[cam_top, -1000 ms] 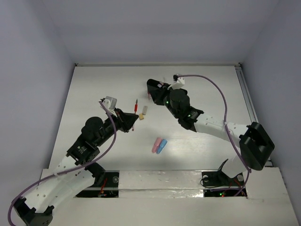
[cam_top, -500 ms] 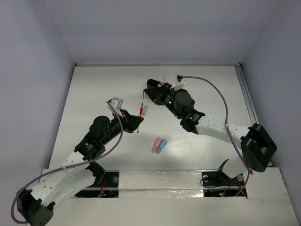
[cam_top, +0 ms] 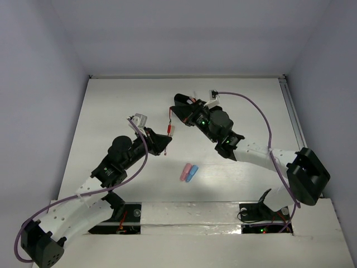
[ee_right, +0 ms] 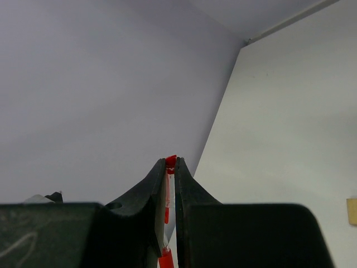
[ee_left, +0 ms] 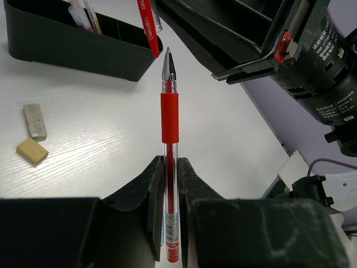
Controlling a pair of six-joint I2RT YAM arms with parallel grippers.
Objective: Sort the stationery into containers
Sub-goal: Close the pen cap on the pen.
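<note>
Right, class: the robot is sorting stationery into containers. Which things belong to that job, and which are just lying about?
Job: red clear-barrelled gel pen in left end effector; its cap with red printed clip in right end effector; black plastic tray; tan eraser; white eraser; pink capsule; blue capsule.
Not the job: purple cables.

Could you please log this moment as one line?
left hand: shut on red pen, tip toward tray | right hand: shut on red pen's cap
</note>
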